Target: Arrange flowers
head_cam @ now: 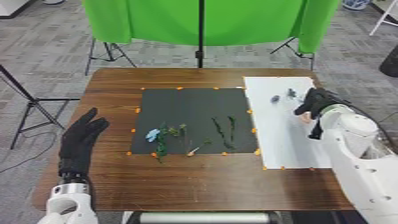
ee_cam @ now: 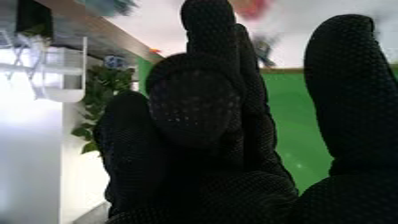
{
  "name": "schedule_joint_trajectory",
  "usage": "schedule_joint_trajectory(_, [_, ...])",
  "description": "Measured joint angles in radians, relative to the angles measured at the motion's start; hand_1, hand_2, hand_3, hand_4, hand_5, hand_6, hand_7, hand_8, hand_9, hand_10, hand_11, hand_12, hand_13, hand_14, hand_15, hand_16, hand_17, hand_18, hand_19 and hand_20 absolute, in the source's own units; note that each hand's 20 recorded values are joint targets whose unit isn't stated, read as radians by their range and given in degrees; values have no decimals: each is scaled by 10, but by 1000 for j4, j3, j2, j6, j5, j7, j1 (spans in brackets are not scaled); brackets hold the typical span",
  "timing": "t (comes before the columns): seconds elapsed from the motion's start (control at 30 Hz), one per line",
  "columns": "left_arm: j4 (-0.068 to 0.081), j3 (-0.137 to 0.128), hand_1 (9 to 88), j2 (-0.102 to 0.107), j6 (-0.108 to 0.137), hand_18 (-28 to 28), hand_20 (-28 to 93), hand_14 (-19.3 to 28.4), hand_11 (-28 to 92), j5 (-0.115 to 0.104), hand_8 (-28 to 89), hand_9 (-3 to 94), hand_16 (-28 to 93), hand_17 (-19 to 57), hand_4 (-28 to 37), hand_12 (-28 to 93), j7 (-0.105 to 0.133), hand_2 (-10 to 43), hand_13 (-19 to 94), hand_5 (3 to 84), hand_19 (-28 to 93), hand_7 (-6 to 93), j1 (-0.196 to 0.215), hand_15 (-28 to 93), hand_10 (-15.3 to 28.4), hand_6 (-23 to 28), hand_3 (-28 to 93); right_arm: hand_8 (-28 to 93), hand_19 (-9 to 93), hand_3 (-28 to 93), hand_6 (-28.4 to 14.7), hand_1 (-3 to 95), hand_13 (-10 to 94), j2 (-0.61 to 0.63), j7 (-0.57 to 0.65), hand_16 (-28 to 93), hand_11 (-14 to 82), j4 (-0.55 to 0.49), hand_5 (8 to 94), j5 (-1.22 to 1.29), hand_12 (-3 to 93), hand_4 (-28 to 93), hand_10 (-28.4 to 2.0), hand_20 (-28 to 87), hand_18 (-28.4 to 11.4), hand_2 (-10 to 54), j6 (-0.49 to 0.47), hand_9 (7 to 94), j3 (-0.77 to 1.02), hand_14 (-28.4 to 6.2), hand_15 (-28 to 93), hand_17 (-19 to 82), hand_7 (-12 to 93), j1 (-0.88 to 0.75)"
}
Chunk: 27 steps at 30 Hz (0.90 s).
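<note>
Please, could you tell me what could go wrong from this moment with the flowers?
The right hand is close to a pinkish piece on the white sheet and partly hides it, so it might press or push it. Two small bluish-grey pieces lie near the same hand and could be brushed aside. On the dark mat, the light blue flower lies against green stems, so lifting one may drag the other.

Brown wooden surface (head_cam: 187, 187), visible grain. Directly on it: dark rectangular mat (head_cam: 178, 107), roughly mid-surface — long white sheet (head_cam: 289, 150) just beside its right edge. Sheet extends past the mat at both far and near ends, sits near the surface's right edge. Small orange tabs (head_cam: 138, 110) spaced along edges of both — mat and sheet.
</note>
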Motion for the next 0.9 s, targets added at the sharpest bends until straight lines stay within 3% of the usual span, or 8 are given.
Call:
schedule_joint_trajectory(0.17, [0, 0, 238, 0, -2, 105, 228, 160, 205, 2, -45, 461, 41, 105, -229, 168, -5, 16, 396, 442, 26, 126, 0, 153, 130, 32, 668, -82, 932, 569, 7, 412, 932, -16, -2, 347, 233, 8, 672, -91, 224, -125, -134, 486, -86, -95, 28, 848, 27, -23, 512, 657, 143, -41])
schedule_joint_trajectory(0.4, [-1, 0, 240, -1, -4, 105, 228, 160, 206, 2, -44, 461, 41, 106, -226, 169, -11, 15, 397, 441, 26, 124, 2, 154, 129, 32, 667, -78, 932, 557, -10, 445, 937, -39, 10, 329, 253, 13, 700, 34, 222, -136, -127, 478, -81, -95, 150, 870, 62, -20, 536, 676, 161, -95])
schedule_joint_trajectory(0.5, [-1, 0, 241, -1, -4, 106, 228, 160, 205, 2, -44, 461, 41, 106, -224, 168, -12, 15, 397, 441, 26, 125, 3, 154, 129, 31, 667, 85, 932, 420, -15, 586, 937, -43, 5, 297, 262, 18, 758, 29, 232, -86, -113, 493, -82, -95, 207, 894, 53, -16, 566, 693, 159, -108])
schedule_joint_trajectory(0.57, [-1, 0, 242, -1, -5, 106, 228, 160, 206, 2, -44, 461, 41, 106, -223, 168, -13, 14, 397, 442, 26, 124, 3, 153, 129, 32, 667, 118, 932, 403, -18, 644, 937, -43, -2, 281, 261, 24, 807, 17, 256, -73, -103, 501, -82, -95, 247, 916, 40, -14, 588, 703, 175, -111])
schedule_joint_trajectory(0.7, [-1, -1, 243, -3, -6, 105, 228, 160, 206, 2, -44, 461, 41, 105, -221, 169, -13, 14, 397, 443, 26, 125, 4, 154, 129, 32, 666, 127, 932, 410, -24, 673, 937, -41, -30, 267, 267, 36, 833, -3, 260, -76, -101, 502, -82, -95, 306, 931, 9, -10, 603, 710, 181, -112])
schedule_joint_trajectory(0.9, [-4, -2, 243, -7, -5, 106, 228, 160, 206, 2, -44, 462, 41, 106, -219, 168, -11, 14, 398, 442, 26, 125, 8, 154, 129, 32, 666, 133, 932, 414, -24, 681, 937, -13, -69, 262, 259, 35, 840, -14, 273, -70, -99, 502, -81, -95, 302, 935, -38, -7, 605, 711, 182, -86])
